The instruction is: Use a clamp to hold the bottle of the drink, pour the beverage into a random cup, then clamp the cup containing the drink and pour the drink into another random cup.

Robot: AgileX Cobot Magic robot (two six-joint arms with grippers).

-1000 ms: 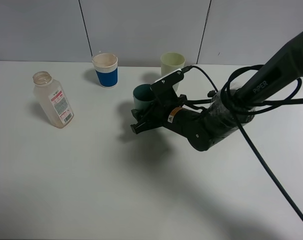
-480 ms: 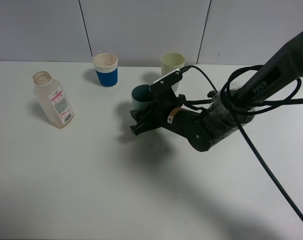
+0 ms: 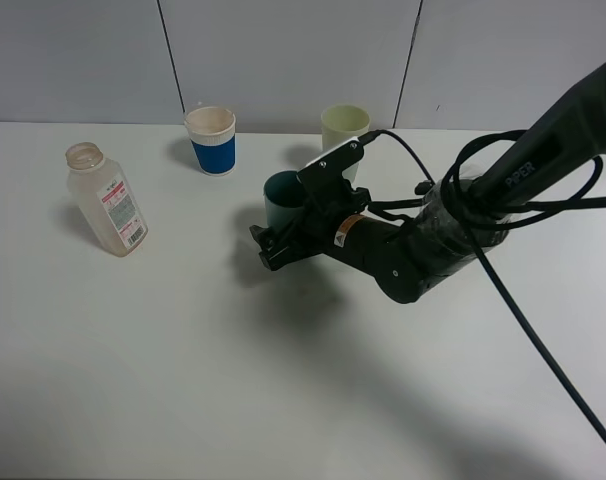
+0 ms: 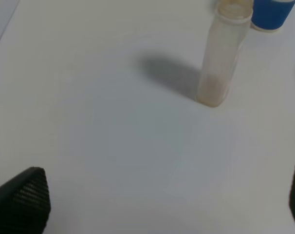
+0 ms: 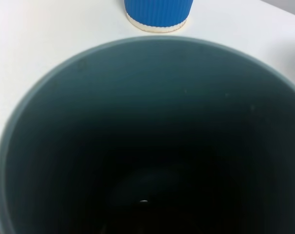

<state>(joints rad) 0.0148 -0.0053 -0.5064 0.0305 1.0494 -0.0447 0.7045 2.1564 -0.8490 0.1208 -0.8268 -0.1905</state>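
Toward the table's (image 3: 183, 380) back edge, the teal-green tumbler (image 3: 281, 196) is flanked by the right gripper (image 3: 273, 240); its jaws are open, not gripping. Wide bare tabletop is left in front. "PiPER" is read on the arm (image 3: 523, 165). The left gripper's fingers (image 4: 21, 197) are spread wide.

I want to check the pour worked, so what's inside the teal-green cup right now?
The right wrist view looks straight into the teal-green cup: dark walls and a small glint near the bottom. Whether any drink lies there cannot be told; the base is too dark.
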